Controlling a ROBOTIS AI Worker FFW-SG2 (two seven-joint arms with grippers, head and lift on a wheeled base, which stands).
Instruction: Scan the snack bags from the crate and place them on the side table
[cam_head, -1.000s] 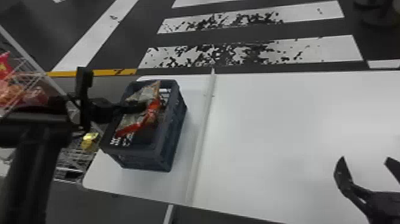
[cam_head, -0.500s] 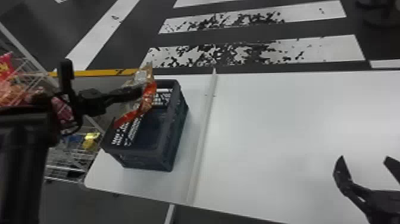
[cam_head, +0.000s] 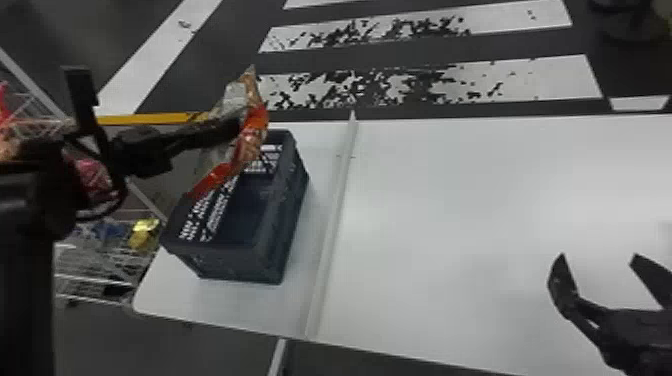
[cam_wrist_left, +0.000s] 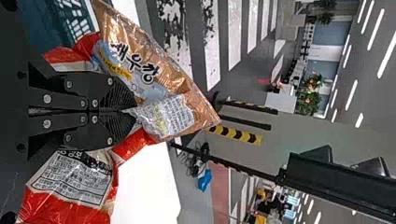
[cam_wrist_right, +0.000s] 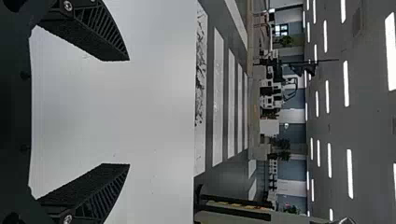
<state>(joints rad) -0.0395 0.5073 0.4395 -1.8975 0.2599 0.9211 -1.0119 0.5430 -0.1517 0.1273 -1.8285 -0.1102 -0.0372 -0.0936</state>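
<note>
My left gripper (cam_head: 239, 129) is above the far left part of the dark blue crate (cam_head: 291, 200), shut on a snack bag (cam_head: 250, 137) with orange and red parts. In the left wrist view the left gripper (cam_wrist_left: 133, 112) pinches the crumpled orange, red and clear snack bag (cam_wrist_left: 161, 79), which sticks out on both sides of the fingers. The crate's visible inside holds no bag that I can make out. Over the right part of the white table (cam_head: 450, 200) my right gripper (cam_head: 600, 260) stands open; in its wrist view the right gripper (cam_wrist_right: 128, 112) has nothing between its fingers.
A raised white strip (cam_head: 332, 225) crosses the table just right of the crate. At the left stands a wire rack (cam_head: 100, 265) with a yellow packet (cam_head: 144, 234) and other colourful bags, partly behind the left arm. Crosswalk stripes mark the floor beyond the table.
The left gripper has lifted the snack bag up out of the crate, with the bag rising toward the far left. Over the last half second it kept moving up. The right arm stayed still.
</note>
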